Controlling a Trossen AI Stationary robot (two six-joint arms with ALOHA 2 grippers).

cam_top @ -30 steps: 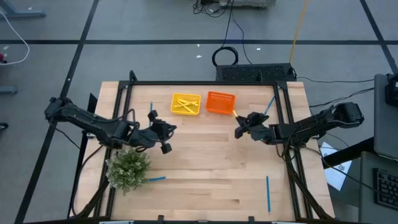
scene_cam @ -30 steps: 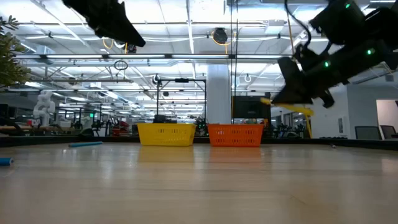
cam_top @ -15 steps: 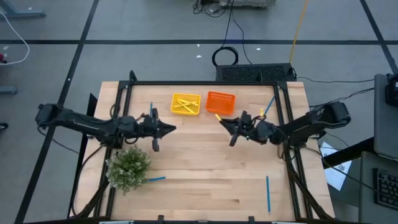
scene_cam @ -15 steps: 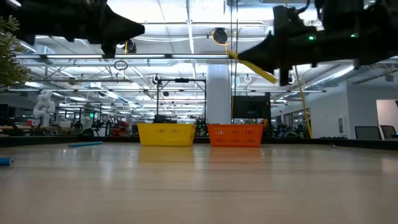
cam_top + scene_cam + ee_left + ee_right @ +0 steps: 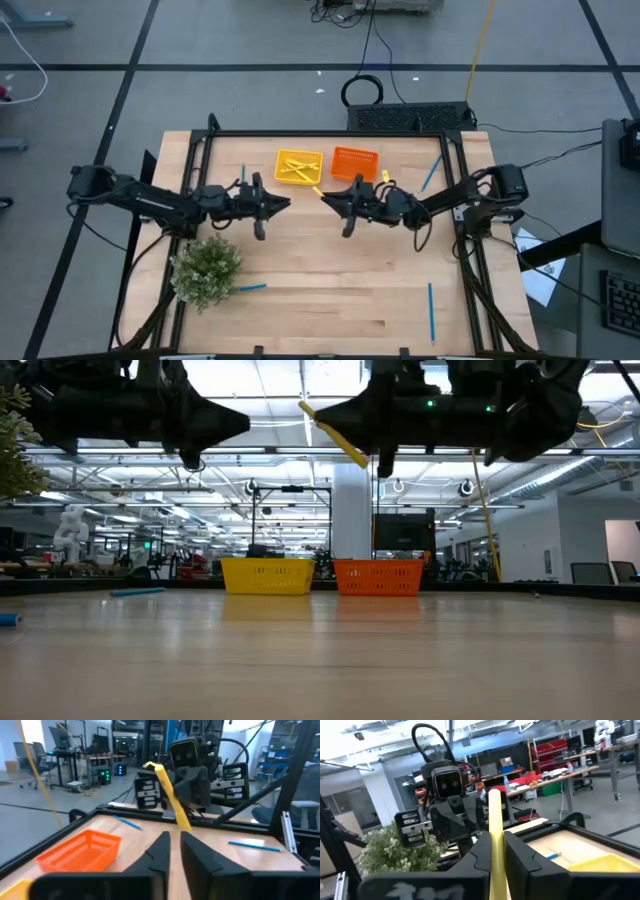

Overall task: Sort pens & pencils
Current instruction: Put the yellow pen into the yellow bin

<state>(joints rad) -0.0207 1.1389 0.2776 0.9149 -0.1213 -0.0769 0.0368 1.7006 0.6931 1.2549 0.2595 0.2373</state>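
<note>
My right gripper (image 5: 333,197) hovers above the table's middle, just on the near side of the yellow tray (image 5: 298,167) and the orange tray (image 5: 354,165). It points toward the table's left and is shut on a yellow pencil (image 5: 318,190). My left gripper (image 5: 284,205) faces it from the left, level, slightly open and empty, a short way from the pencil's tip. Yellow pencils lie in the yellow tray. Blue pens lie flat on the table near the right rail (image 5: 432,172), at the near right (image 5: 431,310), beside the plant (image 5: 250,288) and at the far left (image 5: 243,172). My right gripper pinches the yellow pencil (image 5: 495,845) between its two fingers, coming level from the table's right. The pencil runs along the fingers, and its free length (image 5: 333,434) sticks out past the fingertips, slanting upward. It is lifted clear of the table.
A bushy green plant (image 5: 207,270) stands at the near left, close under my left arm. Black rails (image 5: 463,190) run along the table's left, right and far sides. Bare wood lies across the near middle of the table (image 5: 340,290).
My right gripper has carried the yellow pencil up and toward the table's left, from near the right rail to in front of the trays. The pencil now tilts upward. My left gripper has swung from slanting down to level and shifted a little toward the right.
</note>
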